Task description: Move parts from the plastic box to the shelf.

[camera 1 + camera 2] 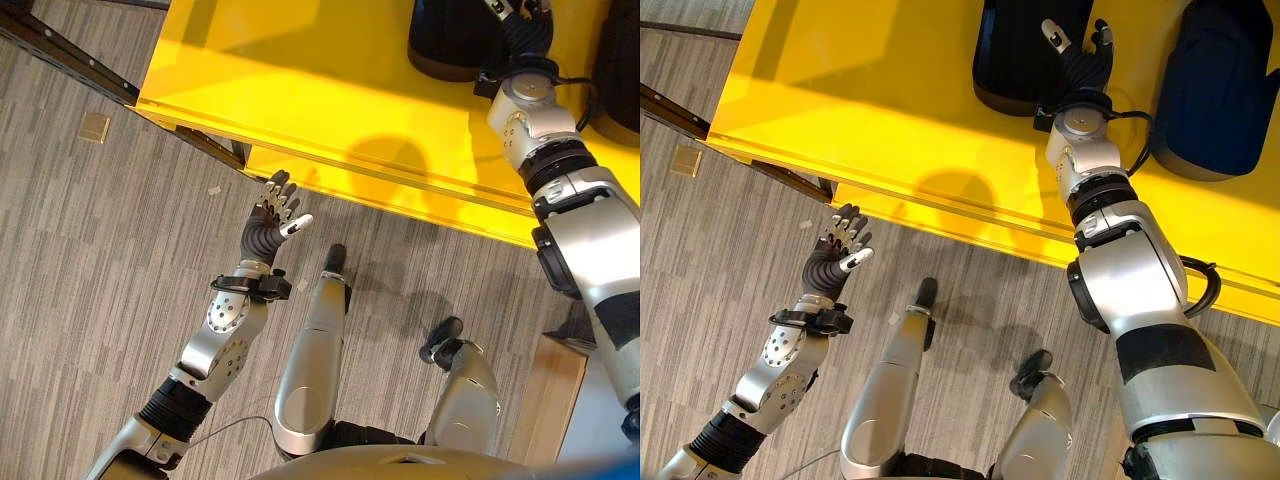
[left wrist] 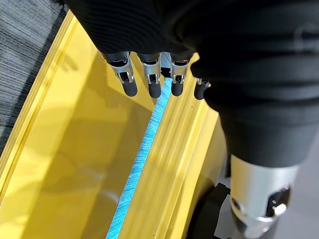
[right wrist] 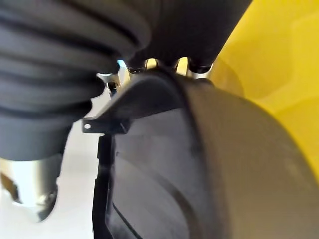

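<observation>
- The yellow shelf (image 1: 890,110) stands in front of the robot, with its long side running across the view from left to right.
- Two dark parts lie on top of it: one part (image 1: 1020,50) near the middle, and a second part (image 1: 1225,90) further to the right.
- The right robot hand (image 1: 1080,55) is stretched far over the shelf and lies on the right edge of the middle part, touching it.
- In the right eye view its fingers look fairly straight and spread over the part; in the right wrist view the dark fingertips (image 3: 199,62) sit just past the curved edge of the part. I cannot tell if they are curled around this edge or only rest on it.
- The left robot hand (image 1: 275,215) hangs over the floor (image 1: 90,260), just before the front edge of the shelf, with the fingers straight and relaxed. It holds nothing.
- The relation that matters: the middle part is directly under and just left of the right robot hand, and its long axis seems to go away from the robot. So the right arm is clearly the nearer one; the left one is well apart from both parts.
- I judge that the step now is to let go of this part; it has been set down on the shelf.
- A risk: the part looks wide and smooth, so it may slip or turn when the hand lets go.
</observation>
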You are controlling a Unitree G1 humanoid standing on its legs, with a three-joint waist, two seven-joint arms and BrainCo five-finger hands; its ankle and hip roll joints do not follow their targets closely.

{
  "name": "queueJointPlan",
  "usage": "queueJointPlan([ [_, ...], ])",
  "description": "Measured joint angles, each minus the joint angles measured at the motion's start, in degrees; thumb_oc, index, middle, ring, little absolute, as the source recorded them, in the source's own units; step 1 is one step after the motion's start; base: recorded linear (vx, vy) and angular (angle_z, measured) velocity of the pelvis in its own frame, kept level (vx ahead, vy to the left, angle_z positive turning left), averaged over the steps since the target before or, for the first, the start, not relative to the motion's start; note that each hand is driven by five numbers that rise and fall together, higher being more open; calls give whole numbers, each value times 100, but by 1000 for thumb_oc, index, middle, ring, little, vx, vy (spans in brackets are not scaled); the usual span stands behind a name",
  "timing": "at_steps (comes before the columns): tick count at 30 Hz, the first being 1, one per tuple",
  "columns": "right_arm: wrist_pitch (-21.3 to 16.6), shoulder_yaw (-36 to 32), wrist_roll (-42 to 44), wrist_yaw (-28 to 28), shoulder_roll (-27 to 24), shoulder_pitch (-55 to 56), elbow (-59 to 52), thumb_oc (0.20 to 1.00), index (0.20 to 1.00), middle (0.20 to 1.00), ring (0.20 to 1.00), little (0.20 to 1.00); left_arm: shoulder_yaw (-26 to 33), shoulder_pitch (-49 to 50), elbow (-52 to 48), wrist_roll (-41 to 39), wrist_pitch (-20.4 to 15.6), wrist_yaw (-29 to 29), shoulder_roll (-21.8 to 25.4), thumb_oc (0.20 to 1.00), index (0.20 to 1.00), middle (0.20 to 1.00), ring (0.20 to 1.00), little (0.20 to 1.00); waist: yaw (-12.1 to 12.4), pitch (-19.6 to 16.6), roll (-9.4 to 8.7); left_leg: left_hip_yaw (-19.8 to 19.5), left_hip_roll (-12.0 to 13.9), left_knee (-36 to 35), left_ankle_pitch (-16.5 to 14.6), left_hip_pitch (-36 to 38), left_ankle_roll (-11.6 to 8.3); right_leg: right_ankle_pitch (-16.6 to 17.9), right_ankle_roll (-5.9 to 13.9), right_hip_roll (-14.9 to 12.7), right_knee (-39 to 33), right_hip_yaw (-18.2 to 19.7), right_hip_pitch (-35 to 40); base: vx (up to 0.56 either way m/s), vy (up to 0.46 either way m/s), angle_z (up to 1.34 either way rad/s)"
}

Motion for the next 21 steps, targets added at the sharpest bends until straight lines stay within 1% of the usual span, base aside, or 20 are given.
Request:
queueJointPlan([
  [6,5,-24,0,-49,197,13,-3,1000,1000,1000,1000,1000,2,-73,105,-1,0,2,-1,1000,1000,1000,1000,1000,-69,0,0,41,7,-33,-1,111,2,60,7,3,-80,13,97,-4,-1,-1],
  [12,9,-74,-1,-55,204,98,-38,1000,1000,1000,1000,1000,2,-63,114,-1,-1,2,-1,1000,1000,1000,1000,1000,-74,-1,-2,72,45,-77,1,198,4,77,-7,38,-153,27,167,-4,2,-2],
  [15,10,-148,-2,-92,204,208,-229,1000,1000,1000,1000,1000,3,-69,114,-2,-1,2,-1,1000,1000,1000,1000,1000,-89,-2,-4,87,67,-79,0,212,4,116,-8,65,-201,33,188,-3,-3,-5],
  [21,50,-148,-5,-122,211,281,-377,1000,1000,1000,1000,1000,11,-59,130,-23,0,-1,0,1000,1000,1000,1000,1000,-116,3,-12,168,114,-123,-2,395,6,149,0,109,-245,140,292,-12,-16,-7],
])
